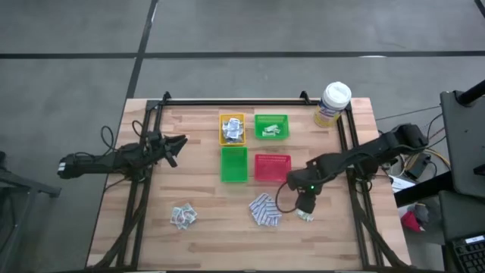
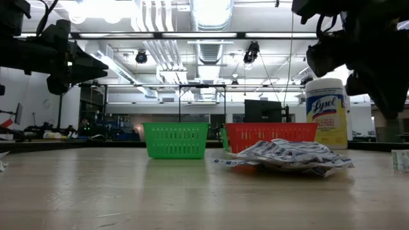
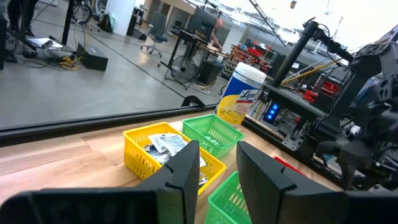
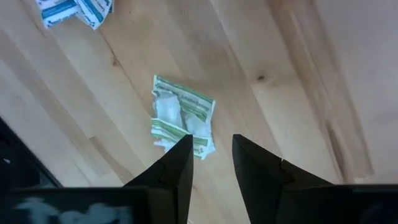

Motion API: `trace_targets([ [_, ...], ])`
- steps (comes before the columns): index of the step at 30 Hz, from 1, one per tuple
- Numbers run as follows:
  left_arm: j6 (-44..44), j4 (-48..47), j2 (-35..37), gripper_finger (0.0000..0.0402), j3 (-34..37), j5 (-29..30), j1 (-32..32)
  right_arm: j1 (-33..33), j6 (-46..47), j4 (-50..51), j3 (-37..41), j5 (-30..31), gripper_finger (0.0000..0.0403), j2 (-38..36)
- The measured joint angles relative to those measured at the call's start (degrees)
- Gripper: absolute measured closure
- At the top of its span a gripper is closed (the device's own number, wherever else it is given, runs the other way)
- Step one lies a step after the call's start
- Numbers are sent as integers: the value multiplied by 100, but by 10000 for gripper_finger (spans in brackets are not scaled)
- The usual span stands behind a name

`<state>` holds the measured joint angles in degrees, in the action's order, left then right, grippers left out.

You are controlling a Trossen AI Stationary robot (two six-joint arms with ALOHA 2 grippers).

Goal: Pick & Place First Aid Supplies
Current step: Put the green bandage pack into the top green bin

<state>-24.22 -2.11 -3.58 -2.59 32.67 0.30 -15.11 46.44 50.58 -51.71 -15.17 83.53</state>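
On the pale wooden plank worktop (image 1: 227, 243), the right pincer (image 1: 306, 203) hangs directly above a small crumpled cluster of pale green-and-white thin strip packets (image 4: 182, 123) near the right front of the worktop; its two dark fingers (image 4: 177, 167) stand parted with a narrow gap and hold nothing, the packets lying flat on the wood just past the tips. Just beside it lies a loose heap of blue-and-white patterned pads (image 1: 265, 210), and a smaller heap of white-grey squarish sachets (image 1: 183, 216) sits well apart toward the left front. The left pincer (image 1: 179, 144) waits raised over the left side, fingers partly apart and empty. More sachets fill the small yellow plastic tray (image 1: 232, 129), and green strips lie in the rear green plastic tray (image 1: 271, 126); the nearer green tray (image 1: 234, 164) and red plastic tray (image 1: 272, 167) stand beside each other.
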Motion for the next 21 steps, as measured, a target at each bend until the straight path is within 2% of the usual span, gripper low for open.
trace_targets([
  [12,-143,8,0,293,2,-4,0,-191,303,-7,-86,32,290,721],
  [21,-201,26,-1,293,7,-19,0,-193,298,-42,-82,358,296,701],
])
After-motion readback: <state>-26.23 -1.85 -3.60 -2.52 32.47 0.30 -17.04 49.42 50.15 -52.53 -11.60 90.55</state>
